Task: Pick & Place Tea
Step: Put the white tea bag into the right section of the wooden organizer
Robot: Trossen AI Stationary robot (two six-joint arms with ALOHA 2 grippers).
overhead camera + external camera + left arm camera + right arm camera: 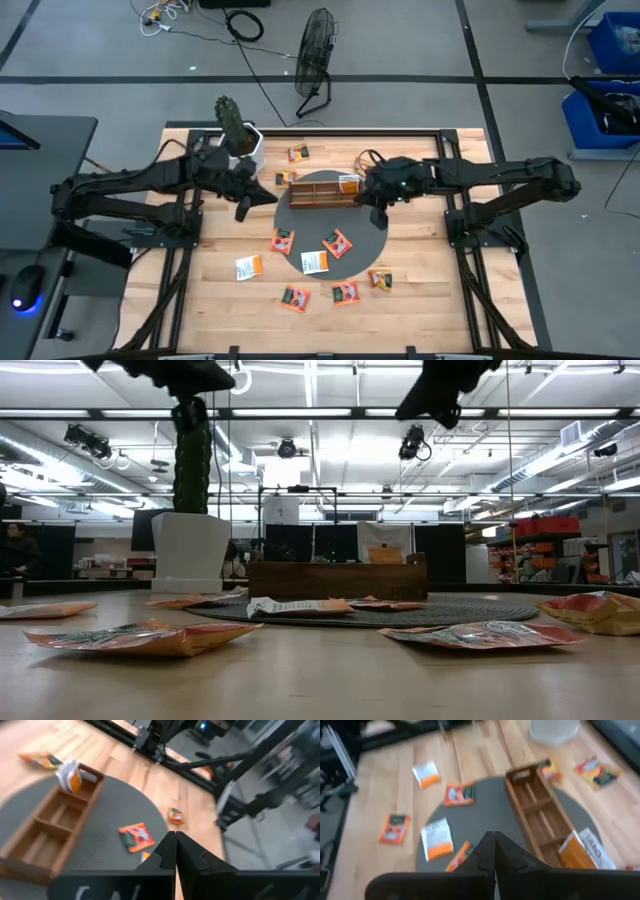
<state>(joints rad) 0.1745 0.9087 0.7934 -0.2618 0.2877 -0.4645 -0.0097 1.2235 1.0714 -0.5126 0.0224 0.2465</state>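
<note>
Small flat orange-red and white tea sachets (295,297) lie scattered on the pale wooden table (420,310) and round grey mat (370,240). One white-and-orange sachet (349,183) stands in the brown wooden slotted tray (312,190). Left gripper (242,210) and right gripper (378,219) hover there, fingers pressed together, empty.

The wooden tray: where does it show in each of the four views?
High: wooden tray at centre, on the round grey mat.
Low: mid-distance, centre.
Left wrist: left side.
Right wrist: right of centre.
Shared landmark: the grey mat beneath it.
</note>
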